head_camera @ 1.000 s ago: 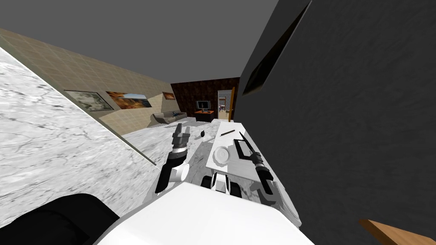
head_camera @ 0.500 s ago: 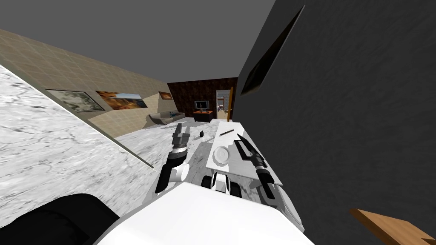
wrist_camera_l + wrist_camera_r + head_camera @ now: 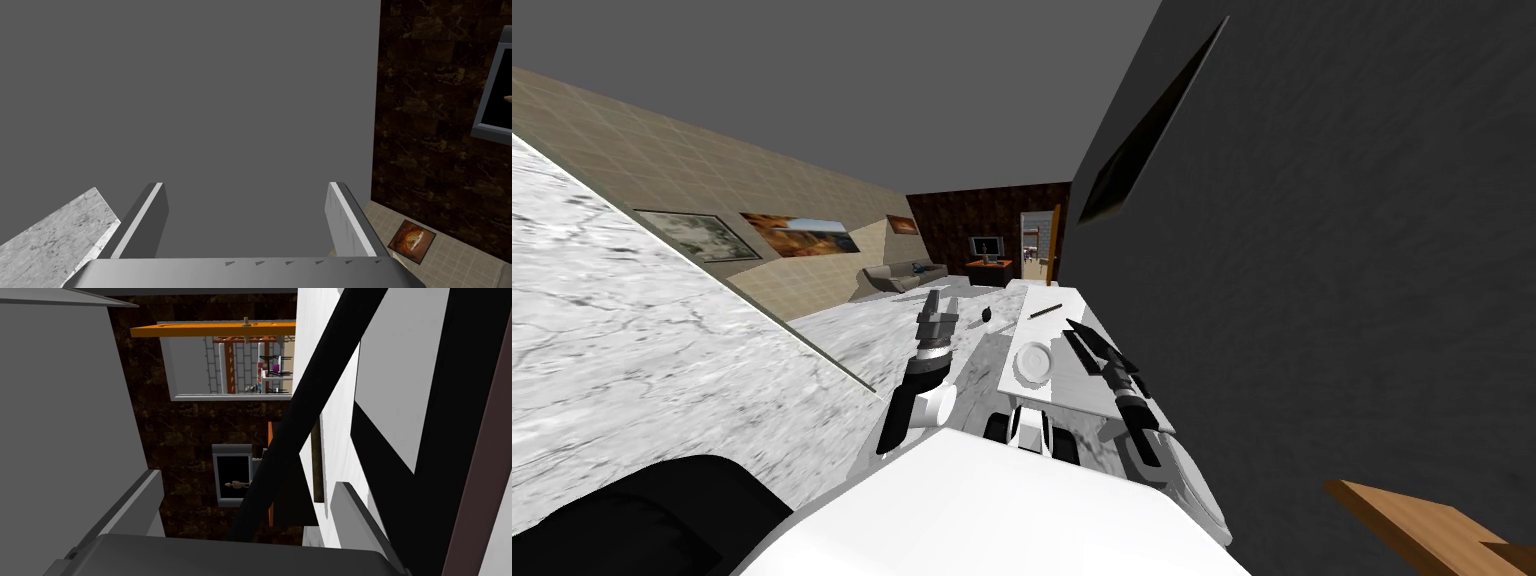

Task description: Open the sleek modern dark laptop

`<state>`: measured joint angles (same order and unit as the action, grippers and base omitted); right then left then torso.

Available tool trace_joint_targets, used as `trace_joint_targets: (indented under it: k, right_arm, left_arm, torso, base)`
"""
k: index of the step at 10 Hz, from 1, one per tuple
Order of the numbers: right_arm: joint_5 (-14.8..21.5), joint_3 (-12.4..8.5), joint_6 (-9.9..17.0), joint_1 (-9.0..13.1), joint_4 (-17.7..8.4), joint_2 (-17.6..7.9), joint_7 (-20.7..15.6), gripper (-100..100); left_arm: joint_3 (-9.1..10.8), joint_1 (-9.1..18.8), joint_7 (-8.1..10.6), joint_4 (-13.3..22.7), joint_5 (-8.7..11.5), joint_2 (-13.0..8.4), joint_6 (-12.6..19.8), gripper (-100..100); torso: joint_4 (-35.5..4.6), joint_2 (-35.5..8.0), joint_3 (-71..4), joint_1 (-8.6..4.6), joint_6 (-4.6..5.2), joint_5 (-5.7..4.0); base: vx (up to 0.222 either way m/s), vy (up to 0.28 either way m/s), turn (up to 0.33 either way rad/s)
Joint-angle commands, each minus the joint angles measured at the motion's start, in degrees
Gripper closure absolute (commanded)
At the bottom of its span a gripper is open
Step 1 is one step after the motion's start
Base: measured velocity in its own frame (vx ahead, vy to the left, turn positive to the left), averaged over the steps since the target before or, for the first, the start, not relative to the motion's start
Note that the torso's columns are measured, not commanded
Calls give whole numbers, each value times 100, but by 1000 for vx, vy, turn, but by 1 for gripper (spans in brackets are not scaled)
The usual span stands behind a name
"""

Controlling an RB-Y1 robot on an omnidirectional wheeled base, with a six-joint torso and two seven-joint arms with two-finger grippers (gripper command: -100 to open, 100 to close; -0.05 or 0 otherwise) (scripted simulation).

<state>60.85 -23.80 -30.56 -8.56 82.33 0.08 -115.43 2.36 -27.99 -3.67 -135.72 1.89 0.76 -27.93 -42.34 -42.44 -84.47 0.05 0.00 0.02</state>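
Note:
The dark laptop [image 3: 1084, 345] stands on a white desk [image 3: 1072, 398] against the dark wall, its lid partly raised. My right gripper [image 3: 1102, 353] is at the lid's near edge. In the right wrist view the black lid edge [image 3: 320, 403] runs slanted between the fingers, and my right gripper [image 3: 250, 500] is open with neither blade pressing on it. My left gripper [image 3: 936, 303] is held up over the floor left of the desk, open with nothing between its fingers [image 3: 345, 220].
A white round dish [image 3: 1033, 362] sits on the desk beside the laptop, with a dark pen [image 3: 1045, 311] farther back. The dark wall [image 3: 1312, 300] runs close along the desk's right. A small dark object [image 3: 986, 315] lies on the marble floor. A sofa [image 3: 897, 277] stands far back.
My right gripper has opened and let go of the lid edge. The lid stays raised. The head view has shifted slightly; the left arm has not moved.

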Motion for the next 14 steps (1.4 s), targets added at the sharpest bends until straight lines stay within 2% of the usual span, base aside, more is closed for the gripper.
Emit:
trace_joint_targets:
  k: [1,7,8,9,14]
  right_arm:
    - [68,106,309,109,64,-285,387,-100]
    - [267,413,1118,372,281,-993,1326,-100]
    - [250,382,1031,336,248,-914,1215,-100]
    - [253,386,1056,342,242,-922,1239,0]
    - [259,385,1060,332,232,-924,1230,0]
  left_arm:
    - [0,0,0,0,0,0,0,0]
    - [0,0,0,0,0,0,0,0]
    - [0,0,0,0,0,0,0,0]
    - [0,-1,0,0,0,0,0,0]
    - [1,-1,0,0,0,0,0,0]
  torso:
    - [4,12,-7,-3,0,-1]
    - [-5,1,-2,7,-2,6]
    - [-5,3,-3,8,-2,7]
    - [0,14,-9,0,2,3]
    - [6,13,-9,-3,-1,-3]
  base:
    - [-69,25,60]
    - [-65,26,61]
    - [-26,14,16]
    - [-6,3,0]
    - [0,0,0]
